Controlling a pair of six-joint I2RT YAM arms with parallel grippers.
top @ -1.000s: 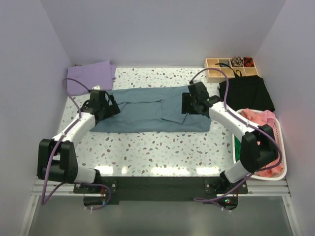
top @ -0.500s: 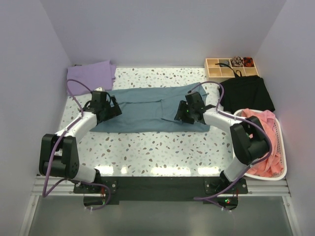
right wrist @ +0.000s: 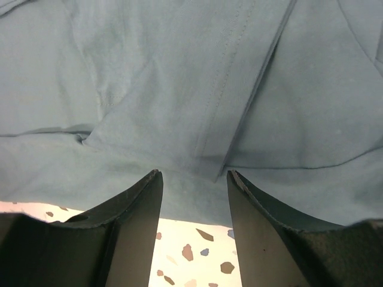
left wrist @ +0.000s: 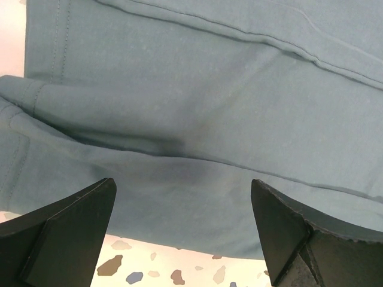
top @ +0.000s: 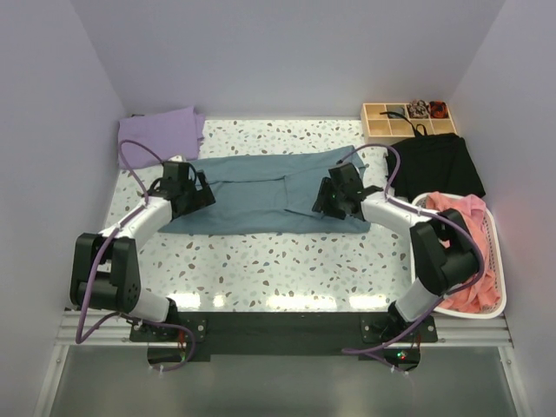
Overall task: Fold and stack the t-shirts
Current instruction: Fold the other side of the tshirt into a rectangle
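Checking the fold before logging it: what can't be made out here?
Left tool, right tool touching the blue shirt or not: wrists hide the tips in the top view.
Tray contents: too small, top view.
Pink cloth in the basket: right arm covers part, top view.

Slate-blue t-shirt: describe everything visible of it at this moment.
The slate-blue t-shirt is soft, matte cloth with stitched hems and seams. It lies flat as a wide band across the middle of the speckled table, partly folded, with flaps overlapping and shallow creases. The left gripper is open and the right gripper is closing over its near side, one toward each end; whether the fingers touch the cloth cannot be told.
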